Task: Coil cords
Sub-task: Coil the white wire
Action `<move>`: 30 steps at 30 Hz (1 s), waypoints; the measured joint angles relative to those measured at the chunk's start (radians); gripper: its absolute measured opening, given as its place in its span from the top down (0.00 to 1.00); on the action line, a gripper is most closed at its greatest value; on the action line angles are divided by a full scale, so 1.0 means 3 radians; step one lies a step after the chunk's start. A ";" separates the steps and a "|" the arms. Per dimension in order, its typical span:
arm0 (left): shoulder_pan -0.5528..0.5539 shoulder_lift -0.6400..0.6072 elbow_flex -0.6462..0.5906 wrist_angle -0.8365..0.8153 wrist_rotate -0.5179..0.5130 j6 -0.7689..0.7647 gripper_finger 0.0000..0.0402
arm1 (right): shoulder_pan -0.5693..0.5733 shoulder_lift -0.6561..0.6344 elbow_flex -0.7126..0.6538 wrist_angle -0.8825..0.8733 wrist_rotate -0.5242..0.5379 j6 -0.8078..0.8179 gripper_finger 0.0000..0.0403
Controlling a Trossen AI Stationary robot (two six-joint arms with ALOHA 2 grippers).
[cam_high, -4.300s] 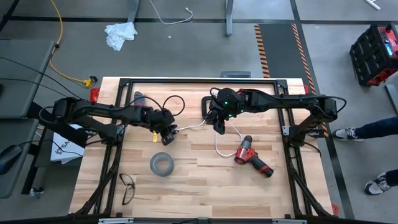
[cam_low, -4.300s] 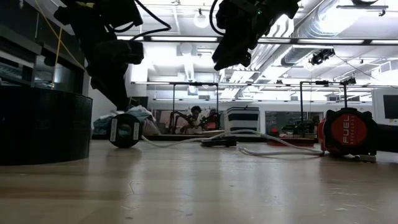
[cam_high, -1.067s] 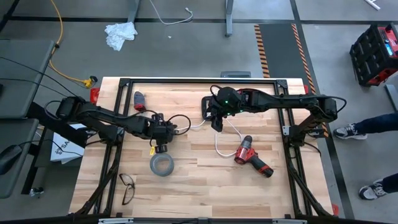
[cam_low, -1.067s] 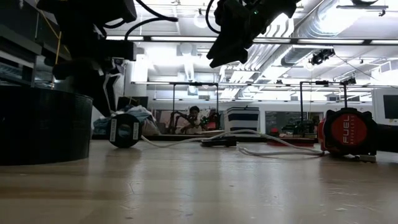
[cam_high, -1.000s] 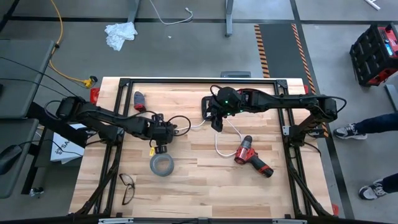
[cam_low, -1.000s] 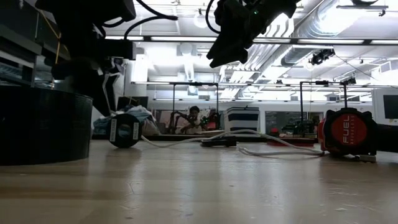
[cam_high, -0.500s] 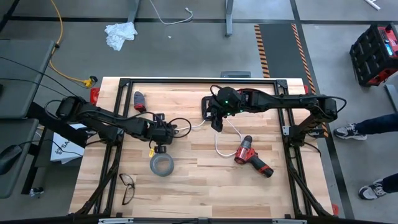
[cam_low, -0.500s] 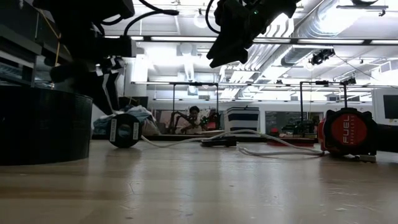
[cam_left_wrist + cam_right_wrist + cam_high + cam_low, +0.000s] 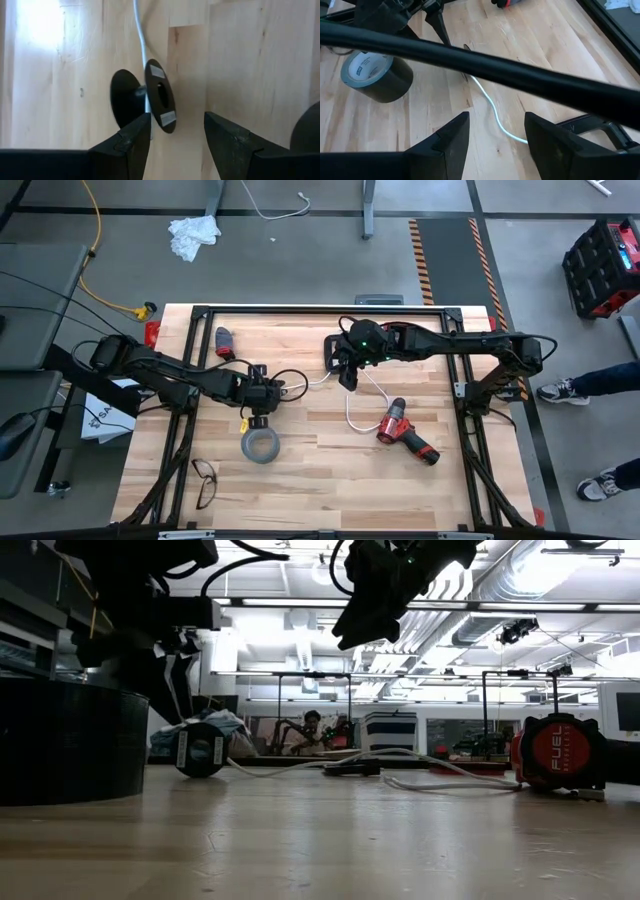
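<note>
The white cord lies loose near the middle of the table, not coiled yet. Its black spool stands on edge at about 9 o'clock. The left gripper hangs wide open over the spool, holding nothing. The right gripper at 12 o'clock is open and empty too

One cord, one spool — one tape roll, one drill.

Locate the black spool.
In the high view the spool is hidden beneath the open left claw, left of table centre, just behind the tape roll.
</note>
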State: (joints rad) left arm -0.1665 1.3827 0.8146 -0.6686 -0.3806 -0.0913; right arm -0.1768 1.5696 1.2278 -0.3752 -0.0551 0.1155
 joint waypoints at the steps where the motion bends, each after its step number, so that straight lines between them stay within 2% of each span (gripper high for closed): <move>1: 0.0000 0.0000 0.0000 -0.0001 -0.0011 0.0001 0.55 | 0.0000 0.0000 0.0000 0.0000 0.0000 0.0000 0.54; 21: -0.0014 0.0165 -0.0001 -0.0033 -0.0059 -0.0005 0.55 | 0.0001 0.0000 0.0000 0.0003 -0.0001 0.0053 0.54; 30: -0.0014 0.0248 -0.0001 0.0042 -0.0063 -0.0181 0.55 | 0.0000 0.0000 0.0000 0.0004 -0.0003 0.0053 0.54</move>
State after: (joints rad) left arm -0.1707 1.4569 0.8143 -0.6559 -0.3996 -0.1455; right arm -0.1768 1.5696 1.2278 -0.3740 -0.0559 0.1314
